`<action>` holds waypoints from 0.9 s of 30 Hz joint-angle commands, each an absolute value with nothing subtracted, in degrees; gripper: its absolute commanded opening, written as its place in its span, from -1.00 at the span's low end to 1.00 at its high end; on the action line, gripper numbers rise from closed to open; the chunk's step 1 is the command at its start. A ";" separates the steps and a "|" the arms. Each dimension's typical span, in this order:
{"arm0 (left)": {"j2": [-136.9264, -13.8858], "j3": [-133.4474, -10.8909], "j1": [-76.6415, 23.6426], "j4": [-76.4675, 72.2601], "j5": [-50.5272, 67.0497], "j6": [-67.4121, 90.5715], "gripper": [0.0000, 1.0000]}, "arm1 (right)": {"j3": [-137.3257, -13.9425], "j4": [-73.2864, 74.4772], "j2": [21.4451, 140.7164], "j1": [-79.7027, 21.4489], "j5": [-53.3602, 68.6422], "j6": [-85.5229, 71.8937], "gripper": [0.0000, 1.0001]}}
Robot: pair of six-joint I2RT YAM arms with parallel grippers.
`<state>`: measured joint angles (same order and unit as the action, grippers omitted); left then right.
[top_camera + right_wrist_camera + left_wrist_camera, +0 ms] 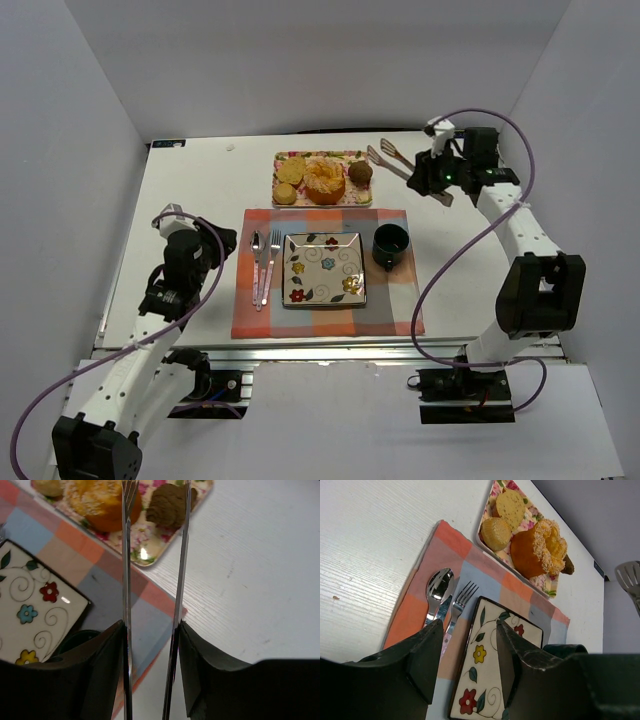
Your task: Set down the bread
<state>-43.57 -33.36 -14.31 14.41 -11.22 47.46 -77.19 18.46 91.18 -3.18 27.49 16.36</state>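
Observation:
Several breads lie on a floral tray (321,154) at the back: a large orange sugared bun (325,182), a brown bun (361,172), a small muffin (285,193) and a flat round piece (291,168). A square flowered plate (323,268) sits on the checked placemat (400,300). My right gripper (425,180) holds metal tongs (392,158), whose tips point at the tray's right end. In the right wrist view the gripper (151,625) presses on both arms of the tongs (126,555), their tips empty by the brown bun (167,506). My left gripper (222,245) is open and empty left of the mat, and in its wrist view (468,625) it faces the plate (490,680).
A spoon (256,255) and a fork (272,258) lie on the mat left of the plate. A dark mug (390,245) stands right of the plate. White walls enclose the table on three sides.

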 commanded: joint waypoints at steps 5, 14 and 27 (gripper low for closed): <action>-40.78 -33.58 -13.97 15.91 -12.65 48.08 0.13 | -82.53 22.41 92.55 -13.61 28.04 26.35 0.02; -40.52 -33.40 -13.97 16.52 -13.18 47.81 0.13 | -85.77 22.76 96.14 -25.47 17.51 36.46 0.04; -40.08 -32.34 -13.97 16.17 -13.54 47.90 0.13 | -94.04 27.25 104.85 -29.18 8.62 38.67 0.06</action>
